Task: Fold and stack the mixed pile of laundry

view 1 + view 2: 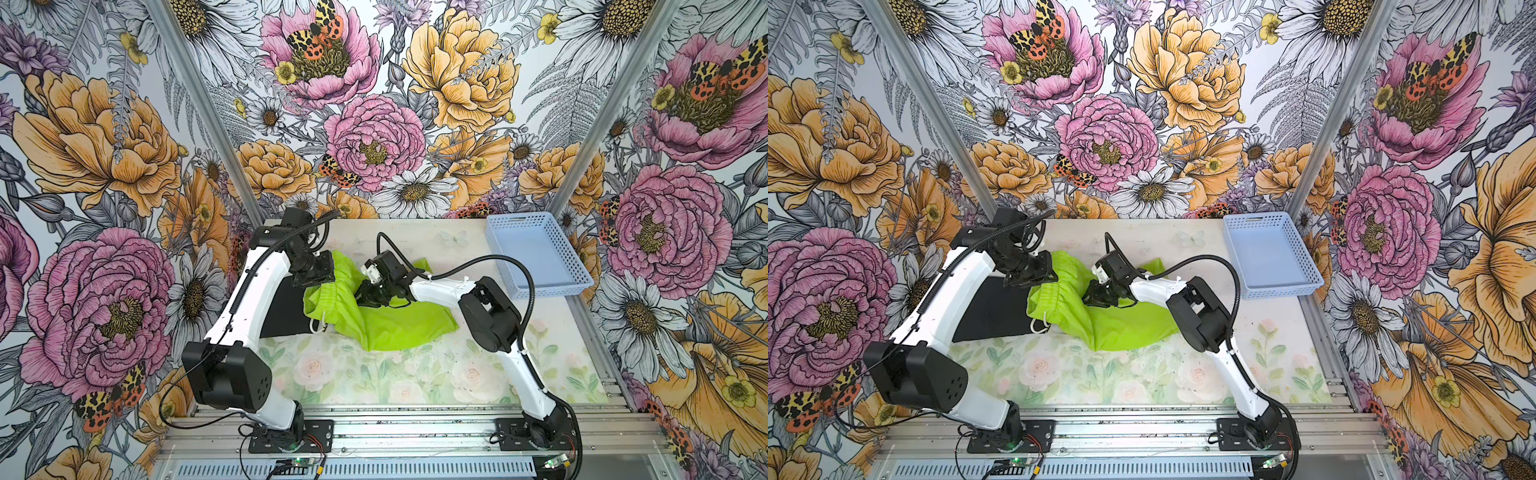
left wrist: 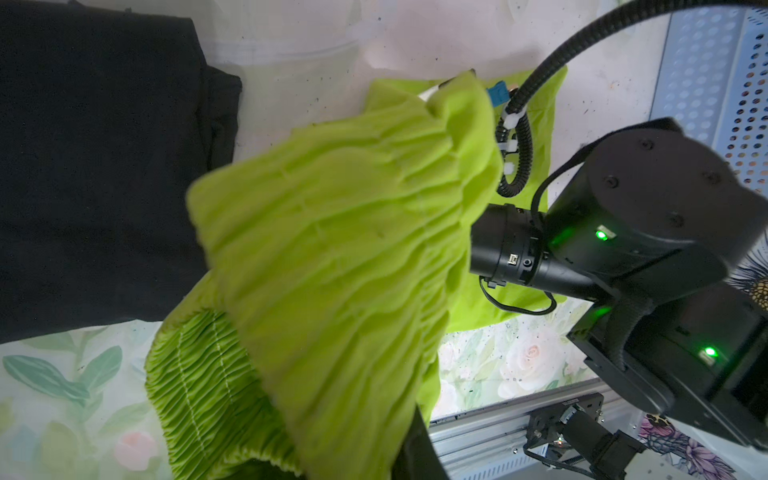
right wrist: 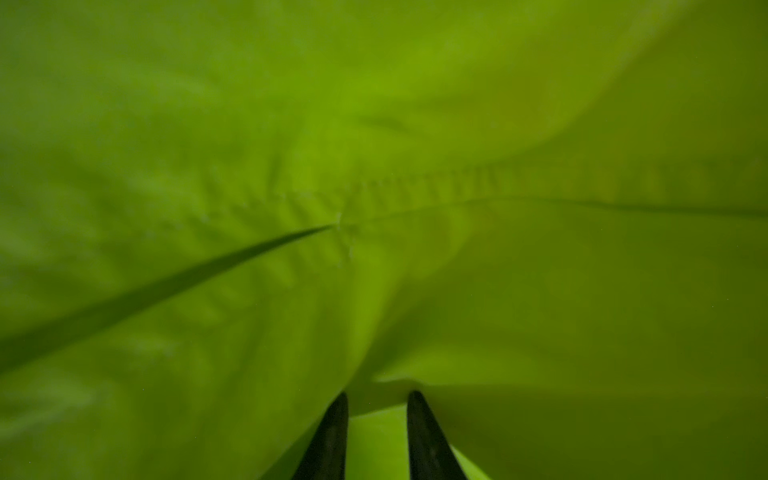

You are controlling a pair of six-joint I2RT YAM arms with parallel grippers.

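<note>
Shorts (image 1: 386, 324) — waistband clamped by left gripper (image 1: 316, 283), overlapping T-shirt (image 1: 286, 307); right gripper (image 1: 368, 300) in folds, grip unclear — basket (image 1: 548, 291) apart.

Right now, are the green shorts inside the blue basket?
No, the green shorts lie crumpled on the table, apart from the blue basket at its far corner.

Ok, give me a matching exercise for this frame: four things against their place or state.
Things: 1 black T-shirt; 2 lime-green shorts; 3 blue basket; 4 left gripper.
States: A far right corner of the table; B shut on the shorts; C lying flat at the left; D crumpled mid-table.
Pairs: 1-C, 2-D, 3-A, 4-B.
</note>
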